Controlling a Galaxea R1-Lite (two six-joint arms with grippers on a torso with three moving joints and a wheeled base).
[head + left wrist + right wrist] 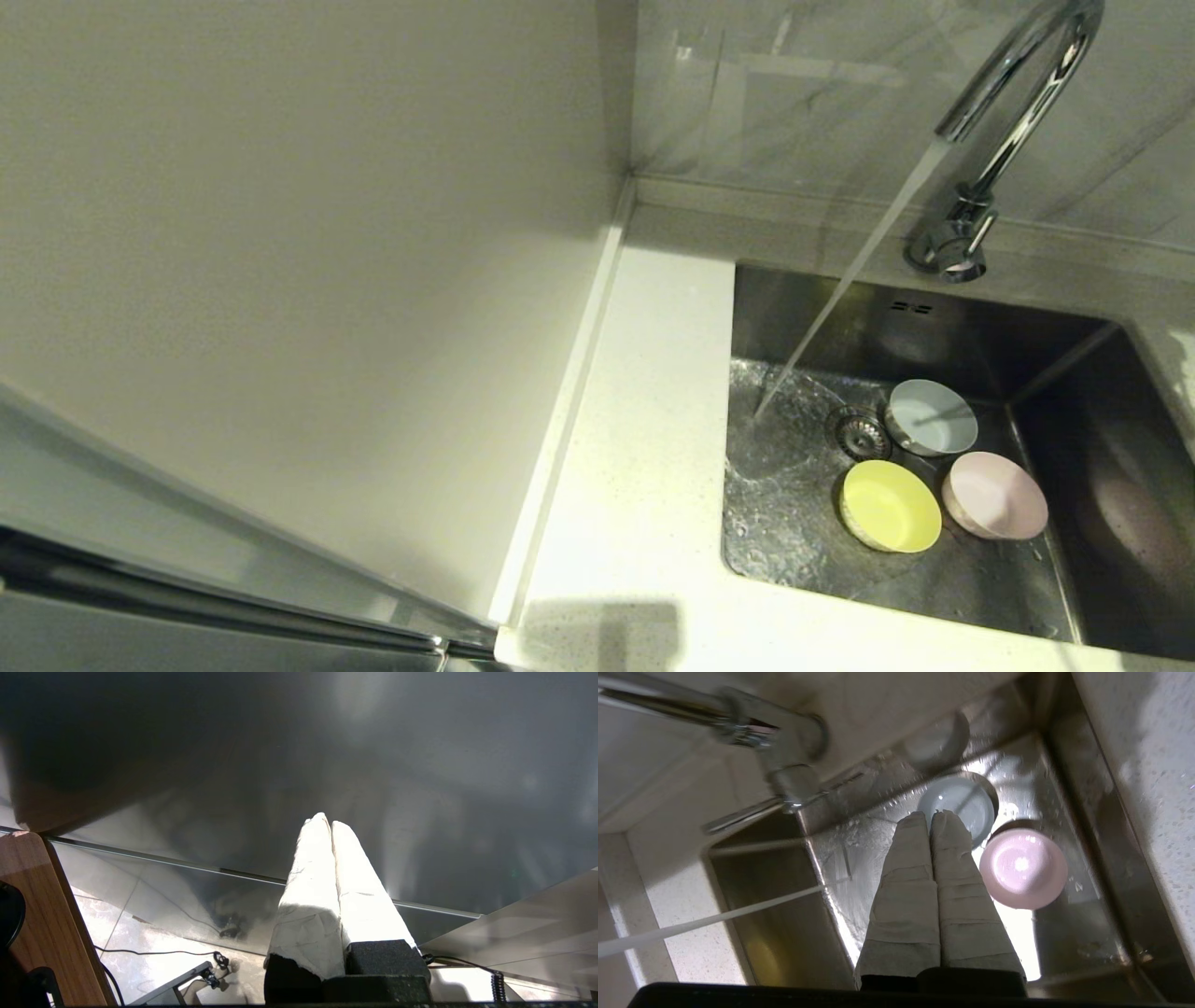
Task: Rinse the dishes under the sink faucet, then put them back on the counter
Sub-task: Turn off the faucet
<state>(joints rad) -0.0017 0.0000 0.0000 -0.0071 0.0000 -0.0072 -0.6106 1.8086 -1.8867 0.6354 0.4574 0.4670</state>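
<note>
Three bowls lie in the wet sink [934, 327] to the right of the drain [861, 432]: pale blue [931, 416] at the back, yellow [891, 505] in front and pink [995, 495] to the right. Water streams from the chrome faucet [1018, 93] onto the sink floor left of the drain, missing the bowls. My right gripper [930, 814] hangs shut and empty above the sink, its tips over the blue bowl [966, 802], with the pink bowl [1023, 868] beside it. The left gripper [329, 822] is shut and empty, away from the sink. Neither gripper shows in the head view.
The white speckled counter [644, 420] runs along the sink's left side and front. A plain wall stands to its left and grey tiles behind the faucet. The left wrist view faces a steel panel [420, 765], with floor and cables below.
</note>
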